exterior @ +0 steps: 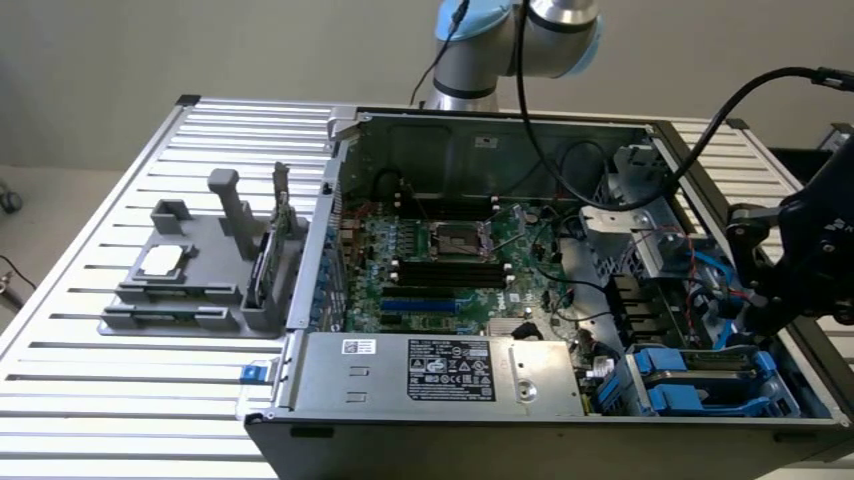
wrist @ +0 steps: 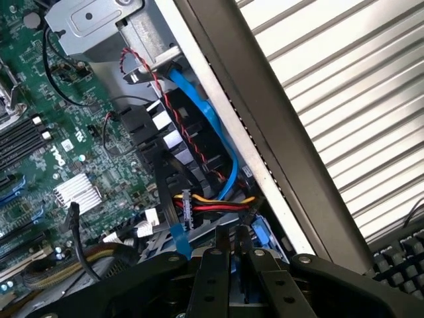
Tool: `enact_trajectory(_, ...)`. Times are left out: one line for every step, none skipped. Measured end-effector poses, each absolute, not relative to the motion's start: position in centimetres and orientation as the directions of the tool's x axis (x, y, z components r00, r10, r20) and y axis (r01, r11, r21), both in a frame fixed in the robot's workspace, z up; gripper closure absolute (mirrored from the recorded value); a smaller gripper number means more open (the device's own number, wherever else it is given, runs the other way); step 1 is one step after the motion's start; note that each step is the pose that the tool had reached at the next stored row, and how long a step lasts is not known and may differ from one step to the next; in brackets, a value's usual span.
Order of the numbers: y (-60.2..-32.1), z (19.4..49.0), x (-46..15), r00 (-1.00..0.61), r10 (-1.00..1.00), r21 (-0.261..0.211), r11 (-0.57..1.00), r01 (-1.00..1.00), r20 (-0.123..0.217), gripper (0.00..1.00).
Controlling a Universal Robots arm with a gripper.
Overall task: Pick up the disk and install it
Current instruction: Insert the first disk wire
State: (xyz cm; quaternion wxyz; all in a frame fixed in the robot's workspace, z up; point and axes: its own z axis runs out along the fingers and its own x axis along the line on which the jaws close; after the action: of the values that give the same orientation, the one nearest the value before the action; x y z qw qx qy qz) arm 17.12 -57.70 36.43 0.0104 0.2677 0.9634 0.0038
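Little room around the gripper (wrist: 232,238), close between case wall (wrist: 265,152) and blue drive carriers (exterior: 694,390); grip state untellable.

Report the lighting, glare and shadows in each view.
Exterior view: glare washes out the slatted table near the front, while the inside of the computer case sits dimmer. Wrist view: the slatted table blazes white beyond the case wall, the gripper is a dark, underlit shape, and the heatsink glints.
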Motion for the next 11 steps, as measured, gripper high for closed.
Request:
enact_trajectory(-57.75,36.43,17.18,-0.855,0.518,0.013,0.856,0.517,-0.018,0.82)
enact_trajectory(-57.82,36.42,17.22,-0.854,0.519,0.013,0.855,0.519,-0.018,0.82)
enact_trajectory(-57.89,36.43,17.26,-0.853,0.521,0.013,0.854,0.521,-0.018,0.82)
enact_trajectory(-57.95,36.43,17.3,-0.852,0.523,0.013,0.853,0.523,-0.018,0.82)
enact_trajectory(-58.01,36.43,17.32,-0.851,0.525,0.013,0.851,0.525,-0.018,0.82)
enact_trajectory(-58.07,36.43,17.35,-0.85,0.527,0.013,0.85,0.527,-0.018,0.82)
enact_trajectory(-58.13,36.43,17.38,-0.848,0.529,0.013,0.849,0.529,-0.018,0.82)
enact_trajectory(-58.19,36.43,17.4,-0.847,0.532,0.013,0.847,0.532,-0.018,0.82)
enact_trajectory(-58.24,36.43,17.41,-0.845,0.534,0.013,0.845,0.534,-0.018,0.82)
enact_trajectory(-58.28,36.43,17.42,-0.843,0.537,0.013,0.843,0.537,-0.018,0.82)
enact_trajectory(-58.32,36.43,17.44,-0.841,0.541,0.014,0.841,0.541,-0.017,0.82)
